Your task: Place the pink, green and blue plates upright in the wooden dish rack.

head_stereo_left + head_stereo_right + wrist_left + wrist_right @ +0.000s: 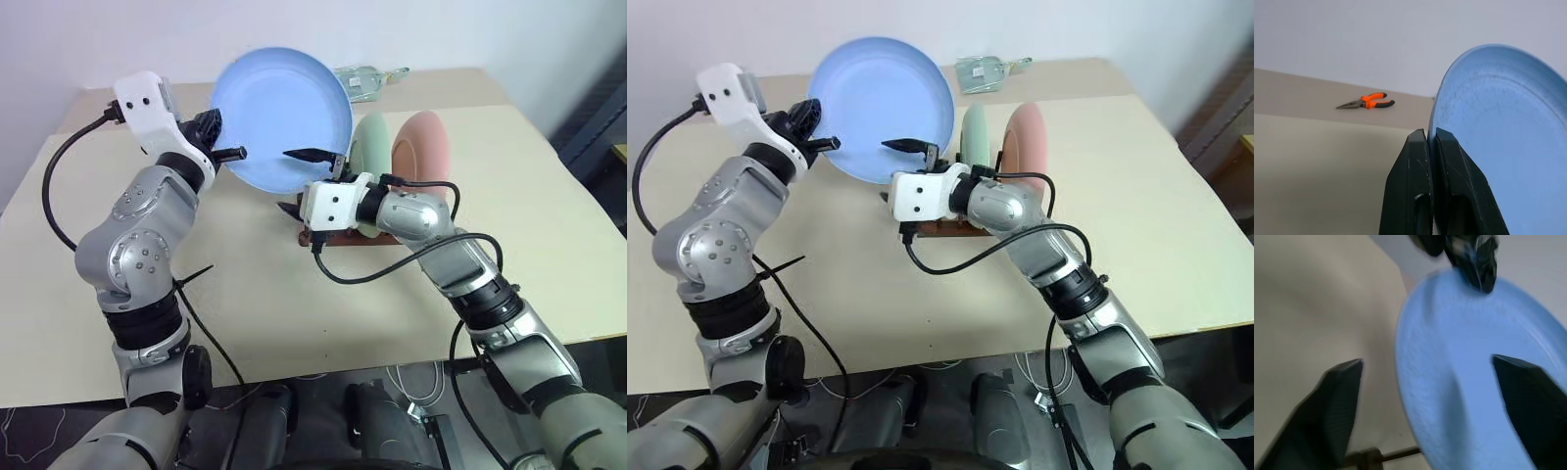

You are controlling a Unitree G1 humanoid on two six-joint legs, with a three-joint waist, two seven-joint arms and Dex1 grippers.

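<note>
The blue plate (282,119) hangs tilted above the table, facing me, left of the wooden dish rack (940,228). My left gripper (1431,134) is shut on the plate's left rim. My right gripper (299,182) is open at the plate's lower right edge. One of its fingers (1528,396) lies across the plate's face and the other (1337,396) sits off the rim. The green plate (370,147) and the pink plate (423,147) stand upright side by side in the rack, behind my right wrist, which hides most of the rack.
Orange-handled pliers (1367,102) lie on the strip at the table's back, by the wall. A clear plastic object (367,78) rests at the table's back edge behind the plates. Black cables loop from both wrists.
</note>
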